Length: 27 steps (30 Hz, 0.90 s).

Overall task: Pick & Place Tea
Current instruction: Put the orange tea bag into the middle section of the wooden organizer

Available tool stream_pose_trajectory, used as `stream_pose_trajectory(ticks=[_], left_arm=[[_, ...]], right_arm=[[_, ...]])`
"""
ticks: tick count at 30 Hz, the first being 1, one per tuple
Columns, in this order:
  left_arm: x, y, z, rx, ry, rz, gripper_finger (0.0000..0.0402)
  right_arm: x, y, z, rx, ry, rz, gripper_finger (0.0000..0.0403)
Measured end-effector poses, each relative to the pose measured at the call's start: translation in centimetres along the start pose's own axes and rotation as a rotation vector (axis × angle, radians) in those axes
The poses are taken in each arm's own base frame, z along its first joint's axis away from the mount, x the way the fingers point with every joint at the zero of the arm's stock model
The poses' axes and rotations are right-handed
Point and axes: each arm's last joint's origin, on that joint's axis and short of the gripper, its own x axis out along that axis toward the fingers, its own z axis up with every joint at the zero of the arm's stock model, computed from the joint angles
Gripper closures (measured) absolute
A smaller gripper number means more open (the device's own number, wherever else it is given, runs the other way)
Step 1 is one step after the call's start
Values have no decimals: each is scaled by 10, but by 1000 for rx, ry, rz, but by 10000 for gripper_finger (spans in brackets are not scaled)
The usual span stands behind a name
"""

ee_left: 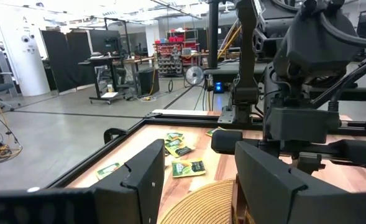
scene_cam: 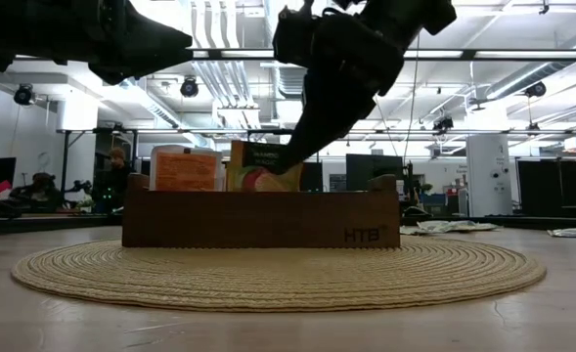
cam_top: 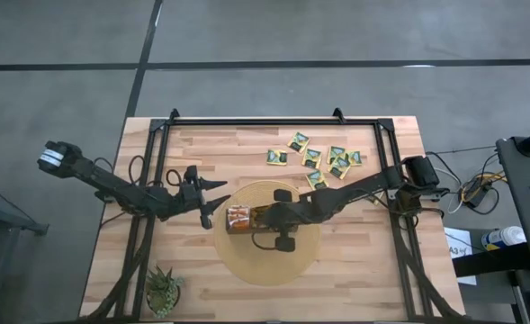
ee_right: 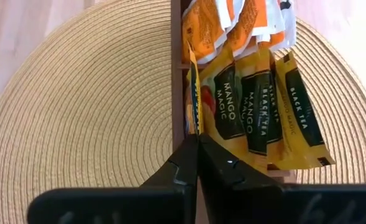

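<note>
One green-and-yellow sachet (ee_right: pixel 194 93) is pinched by the right hand (ee_right: pixel 198 163) over the wooden box (scene_cam: pixel 260 217) — it should be lowered upright beside the filed sachets (ee_right: pixel 257 99); the left hand (cam_top: pixel 212 200) waits part-open.

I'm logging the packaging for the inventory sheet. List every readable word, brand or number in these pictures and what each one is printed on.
"HTB": on the long side of the wooden box, low view.
"MANGO MAGIC": on a yellow-and-dark tea sachet in the box, right wrist view.
"BLACK TEA": on the next two yellow sachets.
Print on the orange sachets and the loose sachets on the table: too small to read.
</note>
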Motion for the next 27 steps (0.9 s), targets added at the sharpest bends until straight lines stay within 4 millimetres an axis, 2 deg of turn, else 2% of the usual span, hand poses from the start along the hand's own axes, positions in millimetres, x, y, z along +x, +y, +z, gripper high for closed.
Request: stream_pose_trajectory(ticks=[5,14,21,27], left_arm=[[0,0,0,0,0,0,212],[0,0,0,1,0,0,212],[0,0,0,1,1,0,212],[0,0,0,5,2,0,212]], right_arm=[[1,-5,1,14,-6,-7,371],[1,-6,1,22,-15,9,271],[-15,-6,8,29,-46,32,209],[-28,-5,13,20,-78,44,191]])
